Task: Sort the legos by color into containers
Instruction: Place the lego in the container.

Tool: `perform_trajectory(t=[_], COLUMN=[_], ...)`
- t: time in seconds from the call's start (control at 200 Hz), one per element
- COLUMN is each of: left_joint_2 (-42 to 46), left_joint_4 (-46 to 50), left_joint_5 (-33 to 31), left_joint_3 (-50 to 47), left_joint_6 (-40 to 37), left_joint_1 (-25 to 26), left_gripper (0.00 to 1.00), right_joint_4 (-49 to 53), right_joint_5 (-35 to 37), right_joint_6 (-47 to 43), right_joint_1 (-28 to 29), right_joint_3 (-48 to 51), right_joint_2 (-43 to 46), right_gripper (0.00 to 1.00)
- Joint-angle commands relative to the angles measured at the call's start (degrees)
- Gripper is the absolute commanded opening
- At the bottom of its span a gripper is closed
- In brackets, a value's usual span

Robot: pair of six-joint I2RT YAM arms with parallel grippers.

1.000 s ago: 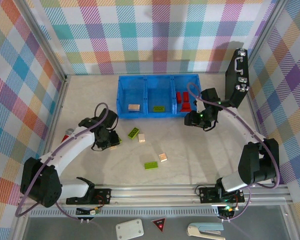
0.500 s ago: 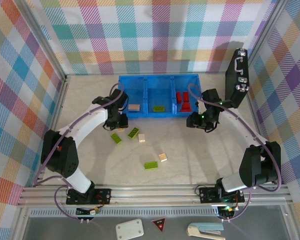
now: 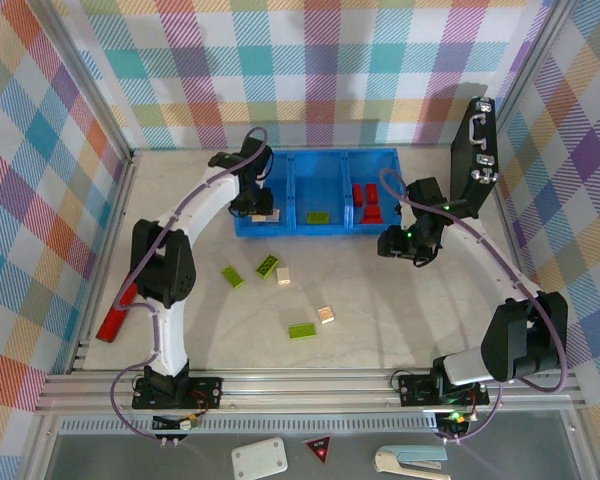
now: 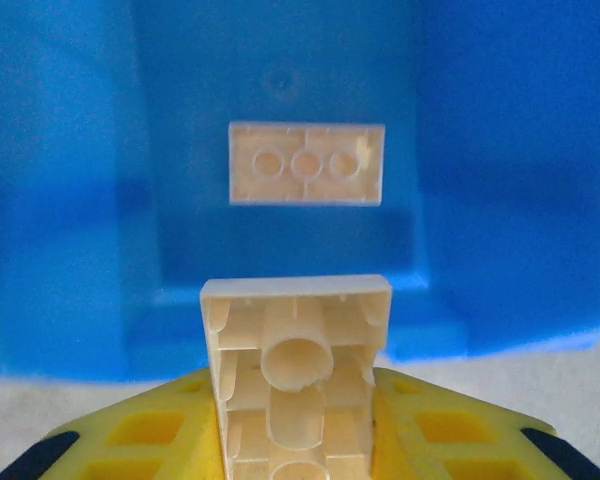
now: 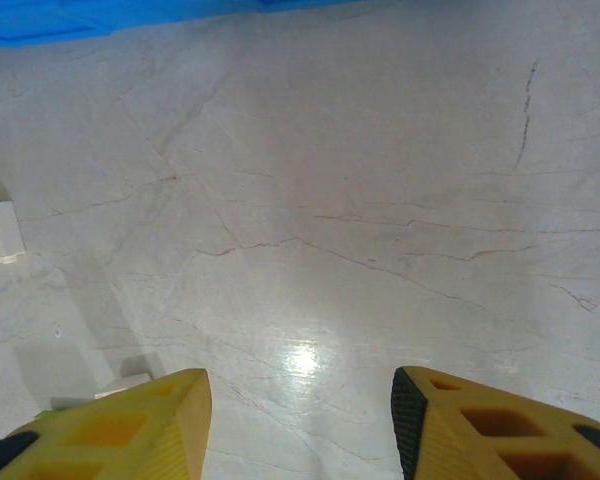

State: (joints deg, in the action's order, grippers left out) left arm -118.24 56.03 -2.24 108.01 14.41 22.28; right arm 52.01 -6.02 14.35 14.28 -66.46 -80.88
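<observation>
Top external view: the left gripper point(image 3: 252, 205) hangs over the left compartment of the blue tray point(image 3: 320, 155), upper centre of the frame. Its fingers are pinched tight on the held tan brick point(image 4: 295, 320), which has not yet been released. In the left wrist view, the resting tan brick point(image 4: 306, 163) lies just above it on the compartment floor, underside up.

The sort looks roughly half done. The middle compartment holds a boxed lime brick point(image 3: 318, 217), and the right one holds several red bricks point(image 3: 365, 200). Five pieces remain on the table point(image 3: 400, 310), centre frame: the left lime brick point(image 3: 232, 276), the middle lime brick point(image 3: 268, 265), the lower lime brick point(image 3: 302, 331), the upper tan brick point(image 3: 283, 275) and the lower tan brick point(image 3: 326, 314). No red ones are visible outside the tray.

The right gripper point(image 3: 405, 240) hovers just below the tray's right end. Its fingers are parted with nothing between them and only bare tabletop beneath.

The bricks are hard, glossy moulded plastic with crisp rectangular edges, and their hollow undersides show round tubes and thin ribs. The tray is smooth blue plastic with upright dividing walls. The table is pale, faintly veined like stone, and shiny enough to catch a glare. Both grippers' fingers are yellow wedges with recessed pockets.
</observation>
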Motion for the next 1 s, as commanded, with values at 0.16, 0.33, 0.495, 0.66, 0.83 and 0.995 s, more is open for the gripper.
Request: perform_trajectory(t=[0.16,0.33,0.495,0.66,0.83,0.995], left_joint_2=[-9.5,-13.5,-16.6,-19.9,-22.6,-24.4], left_joint_4=[3.1,0.3,-3.3,-5.4,-6.1,-6.5], left_joint_5=[-5.8,-10.0,-12.4,-15.7,-17.3,-18.1], left_joint_3=[12.4,16.3,18.4,20.8,23.4,24.2], left_joint_6=[-3.7,-5.9,-7.9,-9.2,-9.8,-9.8], left_joint_1=[-1.0,-1.7,-1.9,-1.8,-1.8,-1.8], left_gripper=[0.36,0.36,0.36,0.36,0.36,0.37], right_joint_4=[3.8,3.7,3.6,3.5,3.1,2.9], right_joint_5=[1.7,1.9,1.8,2.2,2.2,2.1], right_joint_6=[-0.1,0.7,0.9,1.0,1.1,1.1], right_joint_1=[0.3,0.2,0.2,0.2,0.2,0.2], right_joint_3=[-1.9,-0.7,-0.2,0.3,1.2,2.0], right_joint_2=[2.5,3.7,3.9,4.5,5.1,5.2], right_gripper=[0.52,0.52,0.52,0.52,0.52,0.52])
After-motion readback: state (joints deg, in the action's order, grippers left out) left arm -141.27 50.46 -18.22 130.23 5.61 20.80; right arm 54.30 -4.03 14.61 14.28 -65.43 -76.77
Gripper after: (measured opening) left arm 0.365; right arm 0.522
